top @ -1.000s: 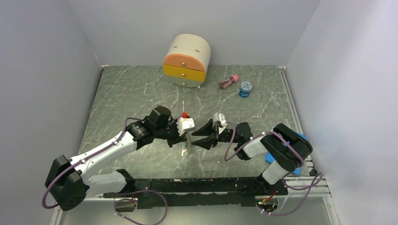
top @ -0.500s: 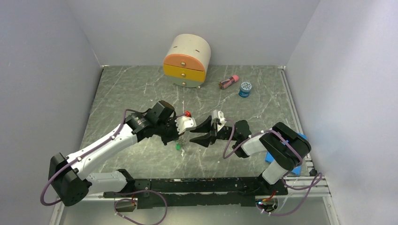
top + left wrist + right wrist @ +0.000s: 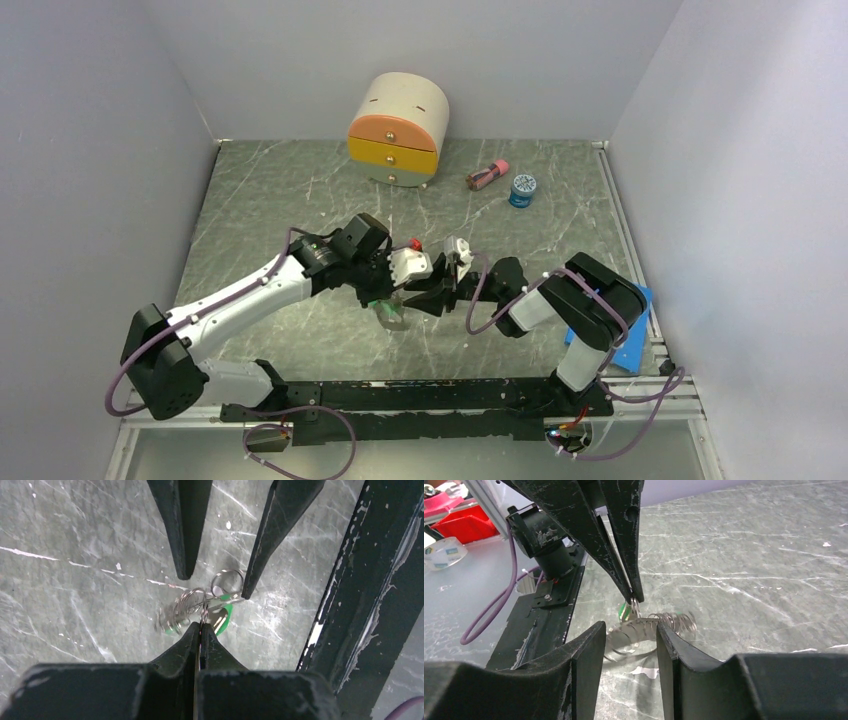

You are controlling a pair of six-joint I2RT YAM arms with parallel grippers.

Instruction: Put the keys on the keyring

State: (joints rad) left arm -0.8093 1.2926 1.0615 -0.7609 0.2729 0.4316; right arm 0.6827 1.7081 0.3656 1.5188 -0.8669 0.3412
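Note:
My left gripper (image 3: 200, 626) is shut on the fine chain of the keyring (image 3: 191, 601), just above the table. Silvery rings and the keys with green heads (image 3: 225, 617) hang in a blurred bunch off its tips. The right gripper (image 3: 630, 629) is open, its two fingers straddling the dangling keyring (image 3: 644, 630) without closing on it. In the right wrist view a green key (image 3: 624, 612) shows just under the left gripper's pinched tips. From above, both grippers meet at mid-table, with the keys (image 3: 388, 315) below them.
A round drawer unit (image 3: 398, 130) stands at the back. A pink tube (image 3: 487, 175) and a blue jar (image 3: 522, 190) lie at the back right. A black rail (image 3: 420, 395) runs along the near edge, close to the keys. A blue pad (image 3: 625, 345) lies by the right arm's base.
The left arm has swung right and forward with the keyring. The right gripper has pushed left so that its fingers now flank the dangling bunch. The keys swing and blur.

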